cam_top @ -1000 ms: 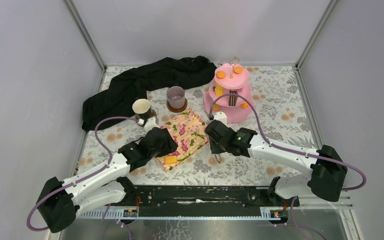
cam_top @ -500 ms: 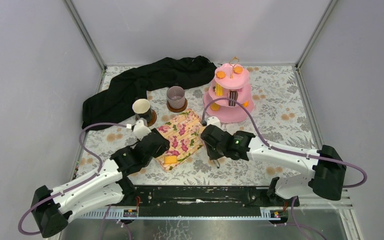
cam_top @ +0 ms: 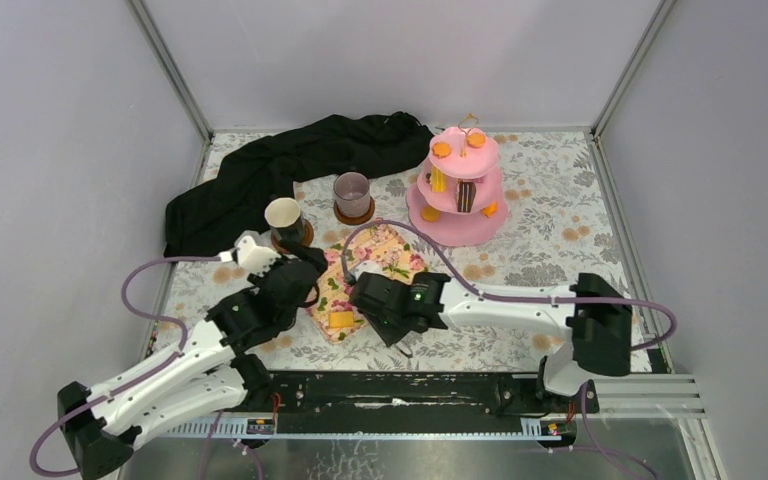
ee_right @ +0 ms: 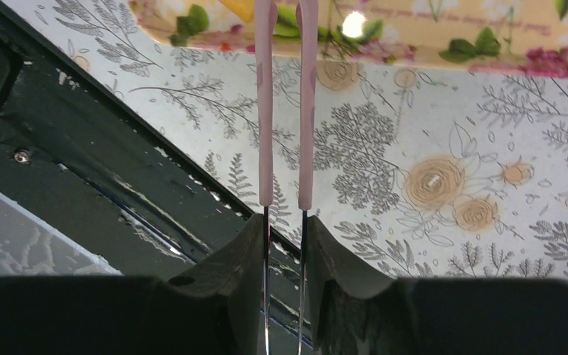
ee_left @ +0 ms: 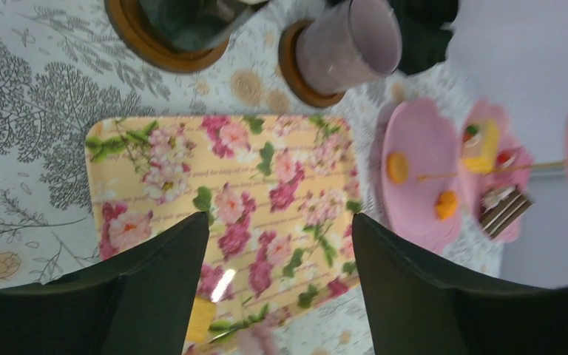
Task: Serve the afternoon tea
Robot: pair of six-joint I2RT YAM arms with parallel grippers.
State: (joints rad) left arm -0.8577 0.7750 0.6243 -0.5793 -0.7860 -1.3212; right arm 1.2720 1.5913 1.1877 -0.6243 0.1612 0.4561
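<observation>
A yellow biscuit (cam_top: 340, 320) lies on the near corner of the floral napkin (cam_top: 370, 262). My right gripper (cam_top: 378, 318) is shut on pink-tipped tongs (ee_right: 266, 111), and their tips reach the napkin's near edge by the biscuit. My left gripper (cam_top: 305, 278) is open and empty, over the napkin's left side (ee_left: 266, 170). The cream-lined dark mug (cam_top: 283, 216) and the mauve-grey mug (cam_top: 351, 192) stand on coasters behind the napkin. Orange (cam_top: 442, 150), yellow and brown (cam_top: 465, 195) cakes sit on the pink tiered stand (cam_top: 457, 232).
A black cloth (cam_top: 290, 165) lies bunched at the back left. The black base rail (cam_top: 400, 385) runs along the near edge, close under the tongs (ee_right: 81, 170). Metal frame posts stand at both back corners.
My right arm has swung left with the tongs, from the middle to the napkin's near edge. My left arm has drawn back to the left and uncovered the napkin.
</observation>
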